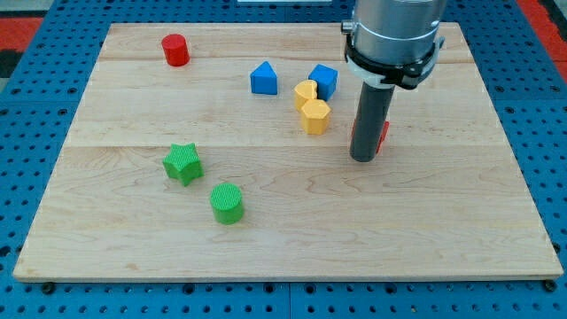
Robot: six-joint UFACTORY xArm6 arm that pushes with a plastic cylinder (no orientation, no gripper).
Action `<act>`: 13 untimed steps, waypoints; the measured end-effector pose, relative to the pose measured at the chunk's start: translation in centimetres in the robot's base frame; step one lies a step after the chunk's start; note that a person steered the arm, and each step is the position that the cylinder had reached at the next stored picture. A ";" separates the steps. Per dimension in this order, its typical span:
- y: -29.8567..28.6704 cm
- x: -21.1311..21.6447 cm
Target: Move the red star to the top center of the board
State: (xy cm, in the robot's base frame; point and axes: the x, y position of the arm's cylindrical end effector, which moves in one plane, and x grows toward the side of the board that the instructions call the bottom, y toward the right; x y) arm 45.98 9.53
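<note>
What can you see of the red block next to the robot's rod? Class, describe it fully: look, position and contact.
Only slivers of the red block show, since the dark rod stands in front of it and hides most of it. A bright red, matte, plastic-looking edge peeks out on the rod's right side, with a thinner strip at its left. Its shape cannot be made out. It lies on the wooden board, right of centre, to the right of the yellow blocks. My tip sits just in front, apparently against it.

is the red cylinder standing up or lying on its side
Standing upright. The red cylinder shows its round flat face on top, near the board's top left corner.
</note>
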 end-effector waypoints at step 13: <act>12.5 -14.3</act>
State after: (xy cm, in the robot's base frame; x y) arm 31.70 22.00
